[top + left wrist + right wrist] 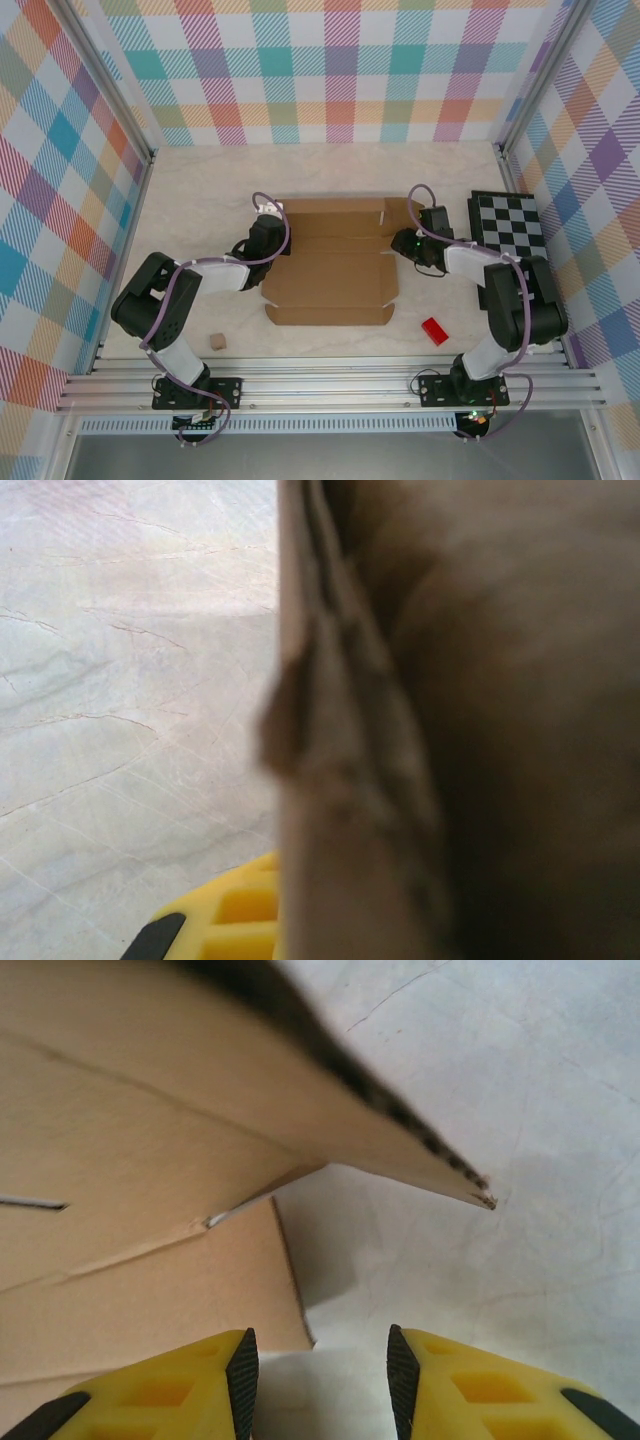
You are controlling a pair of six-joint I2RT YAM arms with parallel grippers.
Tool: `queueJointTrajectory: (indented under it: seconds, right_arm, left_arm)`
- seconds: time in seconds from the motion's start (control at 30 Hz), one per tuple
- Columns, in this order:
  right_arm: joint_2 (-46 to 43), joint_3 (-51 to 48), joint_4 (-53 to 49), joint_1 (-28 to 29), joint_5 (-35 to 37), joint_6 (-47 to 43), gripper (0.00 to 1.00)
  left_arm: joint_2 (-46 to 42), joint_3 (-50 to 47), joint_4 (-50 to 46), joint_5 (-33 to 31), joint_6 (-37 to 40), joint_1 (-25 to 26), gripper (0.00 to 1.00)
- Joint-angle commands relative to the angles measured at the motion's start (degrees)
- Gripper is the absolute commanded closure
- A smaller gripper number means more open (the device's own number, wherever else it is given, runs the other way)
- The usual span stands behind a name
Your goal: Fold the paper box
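- Brown corrugated cardboard: the paper box (330, 275) lies opened out at the centre of the top view on the pale, marbled table (200, 190). It is a flat sheet with a narrow flap along its lower edge and a wider panel toward the top of the frame.
- The left gripper (268, 232) sits at the sheet's left edge, touching the cardboard.
- In the left wrist view, blurred cardboard runs from top to bottom down the right of the frame, with bare table at the left. One yellow finger (235, 925) shows at the bottom, right against the cardboard's edge.
- That gripper is clenched. As far as the blur allows, it is clamped on a raised flap of the sheet.
- The right gripper (322, 1370) is at the sheet's right edge, seen in the top view just left of a black-and-white checkered board (508, 225).
- Its yellow fingers (180, 1395) stand apart at the bottom of the right wrist view, with only table in the gap between them; it grasps nothing.
- Above those fingers a flap slants across the upper left of the frame, lifted off the table and casting a shadow. A flat panel lies at the lower left, with its corner near the left finger.
- A tan cube (216, 341) rests at the lower left of the top view, and a red block (434, 331) at the lower right. Both are apart from the sheet.
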State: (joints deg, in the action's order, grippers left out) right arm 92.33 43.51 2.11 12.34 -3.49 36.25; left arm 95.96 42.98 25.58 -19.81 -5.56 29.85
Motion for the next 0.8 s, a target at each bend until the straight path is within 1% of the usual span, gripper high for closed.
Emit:
queueJointTrajectory:
  seconds: [0.0,0.1,0.23,0.33,0.47,0.77]
  right_arm:
    - [2.6,0.9,7.3,-0.4,-2.6,0.7,0.59]
    - [5.4,2.3,10.6,-0.3,-6.4,-0.8,0.60]
    - [7.4,1.8,14.0,-0.3,-7.2,-0.2,0.63]
    - [8.2,1.9,15.2,-0.2,-9.4,0.5,0.66]
    - [7.0,2.0,15.8,0.9,-11.1,1.0,0.71]
    - [3.9,2.4,14.2,4.5,-11.1,2.4,0.73]
  left_arm:
    - [-0.7,0.5,-1.5,0.6,-0.7,0.6,1.00]
    - [-0.5,1.0,-1.9,0.9,-0.5,0.7,1.00]
    - [-0.1,1.4,-1.9,0.7,-0.6,0.7,1.00]
    - [0.1,1.7,-1.9,0.9,-0.9,0.7,1.00]
    - [0.3,1.5,-1.9,0.5,-1.5,0.7,1.00]
    - [0.1,1.7,-2.8,-0.2,-2.9,0.8,1.00]
